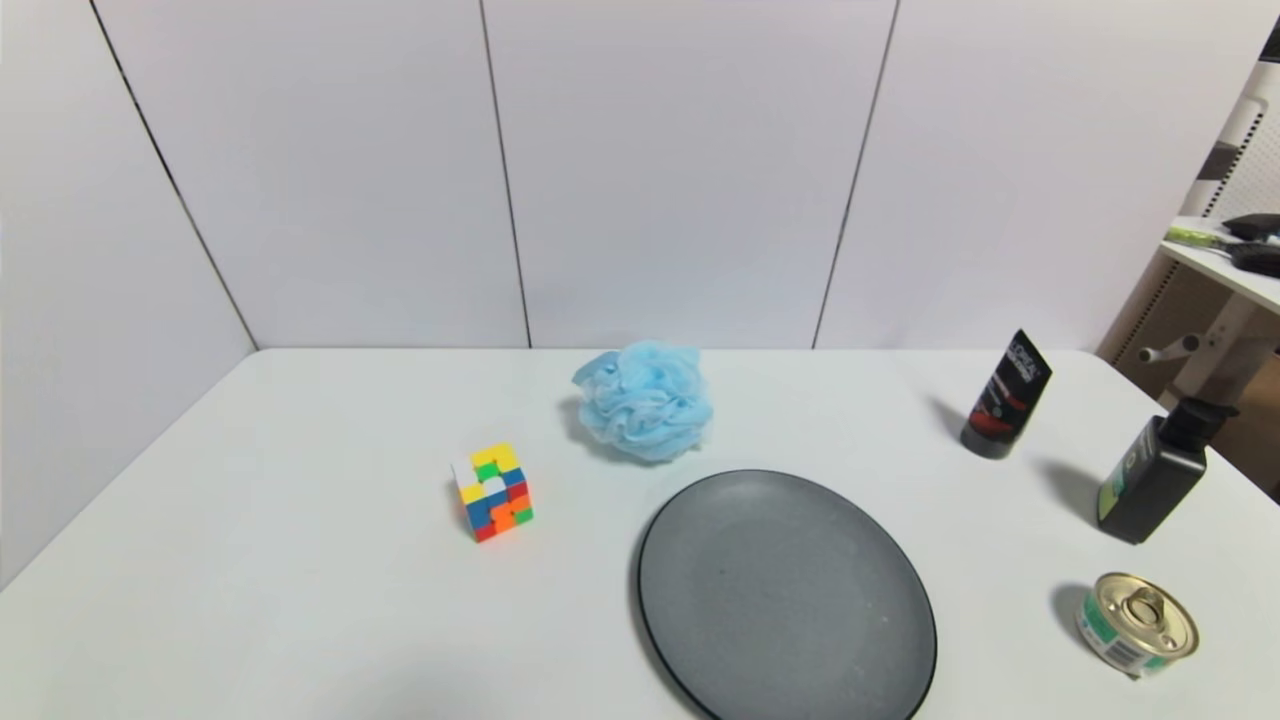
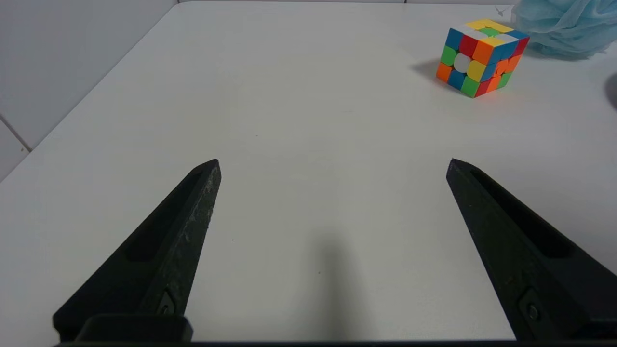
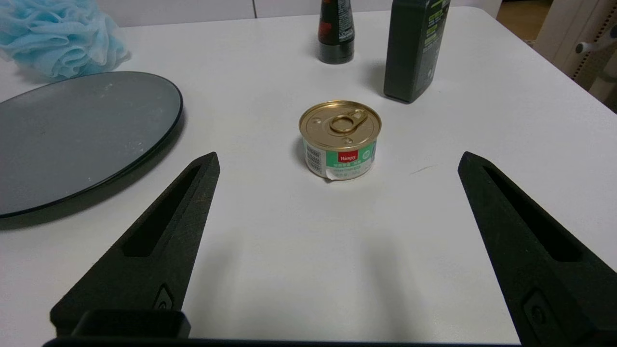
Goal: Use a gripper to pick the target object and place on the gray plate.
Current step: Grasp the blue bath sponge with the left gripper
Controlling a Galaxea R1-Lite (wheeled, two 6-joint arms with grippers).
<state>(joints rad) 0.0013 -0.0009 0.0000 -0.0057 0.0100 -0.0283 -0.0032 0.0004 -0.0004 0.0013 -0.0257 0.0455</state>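
Both pincers are waiting spread and empty; the pick is not yet begun.

The white worktop is carrying the gray plate at the near middle, with the light blue bath pouf sitting just beyond its far rim, seemingly apart. The left pincer is hovering near the puzzle cube; the right pincer is facing a "Wanpy" tin. The next move likely calls for reaching over, pinching the pouf's ruffles. The black tube is reading "L'ORÉAL".

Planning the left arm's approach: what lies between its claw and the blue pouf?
In the left wrist view, bare table, with the puzzle cube just before the pouf.
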